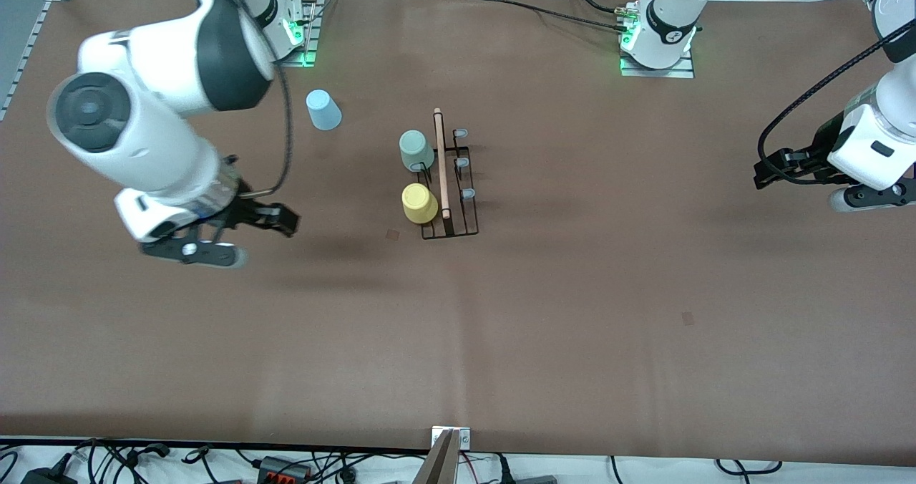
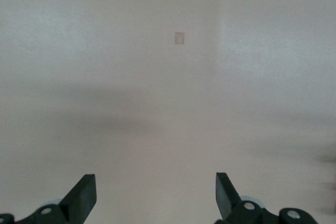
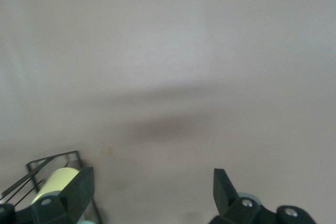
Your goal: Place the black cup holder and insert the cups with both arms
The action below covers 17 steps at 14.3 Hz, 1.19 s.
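Observation:
The black cup holder [image 1: 452, 220] stands mid-table, its wooden rod handle [image 1: 441, 165] on top. The mint green cup [image 1: 415, 149] and the yellow cup [image 1: 418, 203] sit on its pegs on the side toward the right arm. Its pegs [image 1: 463, 162] on the side toward the left arm are bare. The light blue cup [image 1: 323, 109] stands upside down on the table, farther from the front camera, toward the right arm's end. My right gripper [image 1: 290, 220] [image 3: 152, 192] is open and empty, high over the table, well toward the right arm's end from the holder [image 3: 52, 162] and yellow cup [image 3: 55, 182]. My left gripper [image 1: 760, 176] [image 2: 155, 192] is open and empty at the left arm's end.
The brown table [image 1: 572, 326] carries two small tape marks [image 1: 392, 234] [image 1: 688, 318]; one mark also shows in the left wrist view [image 2: 179, 38]. The arm bases [image 1: 657, 47] stand along the edge farthest from the front camera. Cables [image 1: 286, 466] lie along the nearest edge.

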Each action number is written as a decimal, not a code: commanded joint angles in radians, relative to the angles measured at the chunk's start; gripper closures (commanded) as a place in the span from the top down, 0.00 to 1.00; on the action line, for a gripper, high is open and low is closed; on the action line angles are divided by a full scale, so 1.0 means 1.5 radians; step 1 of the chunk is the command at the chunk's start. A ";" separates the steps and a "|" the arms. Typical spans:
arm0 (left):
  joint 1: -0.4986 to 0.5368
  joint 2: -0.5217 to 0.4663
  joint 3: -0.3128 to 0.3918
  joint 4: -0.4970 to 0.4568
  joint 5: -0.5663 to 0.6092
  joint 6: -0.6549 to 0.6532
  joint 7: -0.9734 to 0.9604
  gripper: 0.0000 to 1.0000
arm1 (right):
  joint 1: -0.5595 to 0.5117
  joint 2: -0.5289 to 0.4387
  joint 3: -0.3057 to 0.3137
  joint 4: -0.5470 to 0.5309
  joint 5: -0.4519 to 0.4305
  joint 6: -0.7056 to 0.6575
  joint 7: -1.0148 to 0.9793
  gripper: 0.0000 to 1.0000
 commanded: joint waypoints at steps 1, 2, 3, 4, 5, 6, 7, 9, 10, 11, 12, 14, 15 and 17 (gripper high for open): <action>-0.004 -0.013 0.005 -0.003 0.001 -0.008 0.013 1.00 | 0.004 -0.004 -0.043 -0.004 -0.005 -0.003 -0.061 1.00; -0.004 -0.012 0.005 -0.004 0.001 -0.008 0.013 1.00 | 0.004 -0.004 -0.056 -0.009 -0.004 0.007 -0.065 1.00; -0.004 -0.012 0.005 -0.004 0.001 -0.008 0.013 1.00 | -0.008 -0.006 -0.058 -0.008 -0.002 0.009 -0.066 1.00; -0.004 -0.013 0.005 -0.004 0.001 -0.009 0.013 1.00 | -0.046 -0.016 -0.050 -0.008 0.003 0.008 -0.068 1.00; -0.004 -0.013 0.005 -0.004 0.001 -0.008 0.013 1.00 | -0.080 -0.027 -0.023 -0.008 0.003 0.009 -0.069 1.00; -0.004 -0.013 0.005 -0.004 0.001 -0.008 0.013 1.00 | -0.129 -0.044 0.026 -0.009 -0.003 0.009 -0.073 1.00; -0.004 -0.013 0.005 -0.004 0.001 -0.009 0.014 1.00 | -0.176 -0.053 0.067 -0.009 -0.003 0.008 -0.083 1.00; -0.004 -0.013 0.005 -0.004 0.001 -0.008 0.013 1.00 | -0.237 -0.071 0.119 -0.012 -0.015 0.008 -0.096 1.00; -0.004 -0.013 0.005 -0.004 0.001 -0.008 0.013 1.00 | -0.267 -0.081 0.143 -0.016 -0.028 0.008 -0.100 1.00; -0.004 -0.013 0.005 -0.004 0.001 -0.009 0.013 1.00 | -0.314 -0.091 0.181 -0.024 -0.044 0.007 -0.120 1.00; -0.004 -0.013 0.005 -0.004 0.001 -0.009 0.013 1.00 | -0.364 -0.101 0.222 -0.033 -0.057 0.009 -0.151 1.00; -0.004 -0.013 0.005 -0.004 0.001 -0.009 0.013 1.00 | -0.400 -0.118 0.242 -0.050 -0.063 0.007 -0.180 1.00; -0.004 -0.013 0.005 -0.004 0.001 -0.009 0.013 1.00 | -0.402 -0.120 0.241 -0.051 -0.064 0.002 -0.184 1.00; -0.004 -0.013 0.005 -0.004 0.001 -0.009 0.013 1.00 | -0.405 -0.129 0.240 -0.052 -0.082 -0.005 -0.212 1.00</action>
